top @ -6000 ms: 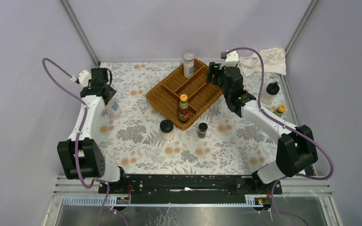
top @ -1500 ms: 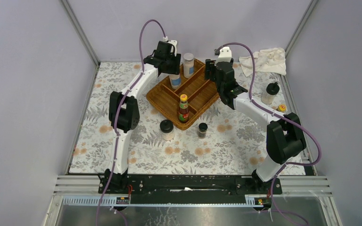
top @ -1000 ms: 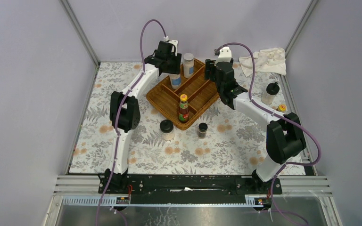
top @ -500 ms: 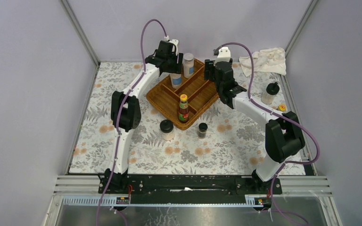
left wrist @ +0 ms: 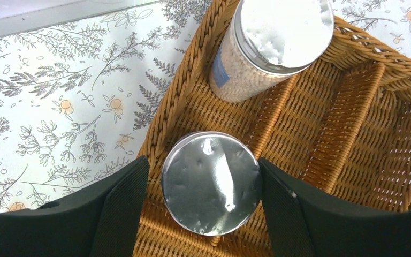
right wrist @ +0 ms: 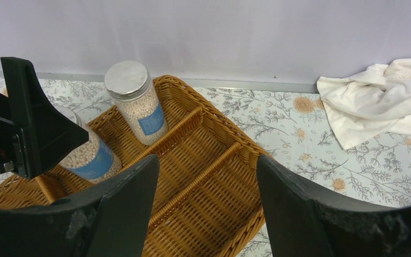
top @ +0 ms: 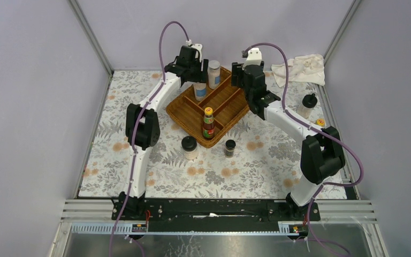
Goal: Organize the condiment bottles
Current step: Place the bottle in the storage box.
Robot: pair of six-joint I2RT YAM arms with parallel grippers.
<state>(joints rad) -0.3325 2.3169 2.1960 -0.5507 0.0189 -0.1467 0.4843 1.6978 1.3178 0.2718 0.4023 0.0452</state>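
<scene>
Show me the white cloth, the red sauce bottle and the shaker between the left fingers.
white cloth [right wrist: 377,104], right wrist view, its crumpled middle
red sauce bottle [top: 208,127], top view, its label
shaker [left wrist: 210,183], left wrist view, its silver lid

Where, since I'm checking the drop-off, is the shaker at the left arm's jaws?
In the left wrist view, the shaker stands in the wicker tray along its left rim, between the open left jaws, just nearer the arms than the other shaker.

A brown wicker divided tray [top: 227,110] sits at twelve o'clock on the floral table [top: 155,160]; a crumpled white cloth [top: 302,67] lies at two o'clock.
</scene>
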